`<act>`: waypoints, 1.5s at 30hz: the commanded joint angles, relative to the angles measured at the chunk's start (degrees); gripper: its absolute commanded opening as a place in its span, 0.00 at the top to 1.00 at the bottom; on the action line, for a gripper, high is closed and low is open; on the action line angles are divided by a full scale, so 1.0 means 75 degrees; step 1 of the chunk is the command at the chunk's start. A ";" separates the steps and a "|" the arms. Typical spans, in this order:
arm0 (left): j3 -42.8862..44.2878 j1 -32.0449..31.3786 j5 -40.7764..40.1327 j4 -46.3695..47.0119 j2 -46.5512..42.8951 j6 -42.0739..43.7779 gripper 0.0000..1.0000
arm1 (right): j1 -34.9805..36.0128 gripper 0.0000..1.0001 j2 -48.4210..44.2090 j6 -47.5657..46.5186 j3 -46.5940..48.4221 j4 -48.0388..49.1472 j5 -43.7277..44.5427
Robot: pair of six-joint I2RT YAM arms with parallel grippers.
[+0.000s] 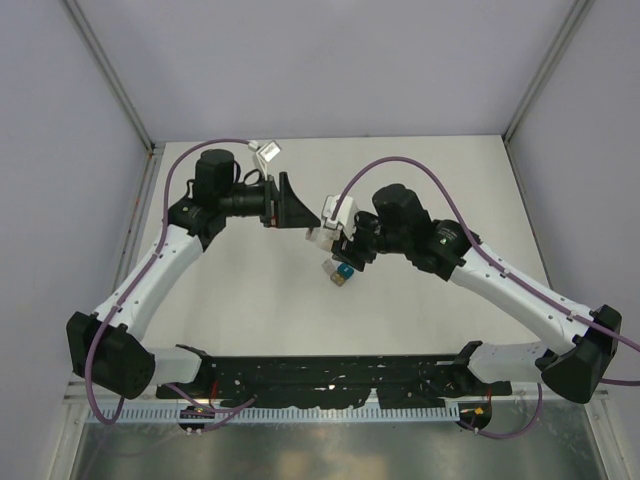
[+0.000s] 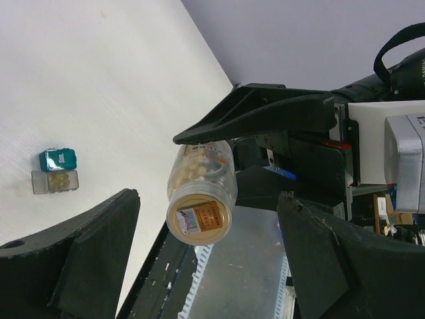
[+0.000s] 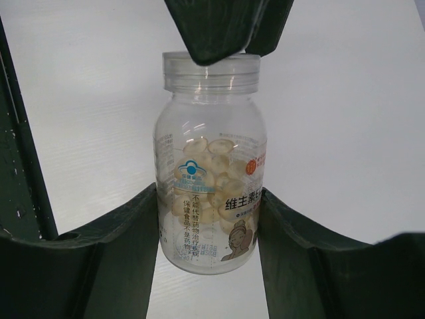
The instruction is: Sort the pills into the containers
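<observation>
**Cap end faces your left hand; boxes sit just below**

On the white table [image 1: 260, 310], your two arms meet near the middle. Your right gripper [image 3: 209, 222] is clamped on the clear bottle [image 3: 211, 199], one finger against each side of its body, and seems to hold it off the surface. Your left gripper [image 2: 209, 199] is spread wide and holds nothing.

The relation to mind is that the bottle's long axis points straight at the left gripper, cap [image 3: 211, 72] first. That makes the left hand the one placed to take the lid. The views don't settle whether a left finger touches the cap.

The grey container [image 2: 55, 181] and teal container [image 2: 58, 159] sit touching, side by side on the table. In the overhead view they lie just toward the arm bases from the bottle, with neither gripper on them. Pale pills [image 3: 216, 166] pile inside the bottle, and a few show in the grey container. You can't tell what the teal one holds.
</observation>
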 commanded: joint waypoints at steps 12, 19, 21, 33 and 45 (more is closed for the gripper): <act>-0.0249 -0.0081 0.0166 0.0446 -0.0083 0.0328 0.30 | 0.0040 0.94 -0.0072 -0.0023 0.0220 0.0384 -0.0009; -0.0319 -0.0245 0.0201 0.0481 -0.0083 0.0515 0.44 | 0.0052 0.94 -0.0048 0.0024 0.0279 0.0372 -0.0138; -0.0354 -0.0292 0.0201 0.0469 -0.0072 0.0574 0.49 | 0.0040 0.94 -0.0036 0.0036 0.0291 0.0326 -0.0197; -0.0354 -0.0350 0.1325 0.0422 -0.0118 0.1522 1.00 | -0.0428 0.94 -0.0001 0.0340 0.0466 0.0162 -0.1695; -0.1197 -0.0854 0.1572 0.0422 -0.1102 0.3677 1.00 | -0.1096 0.94 0.0525 0.0575 0.0970 -0.0447 -0.4649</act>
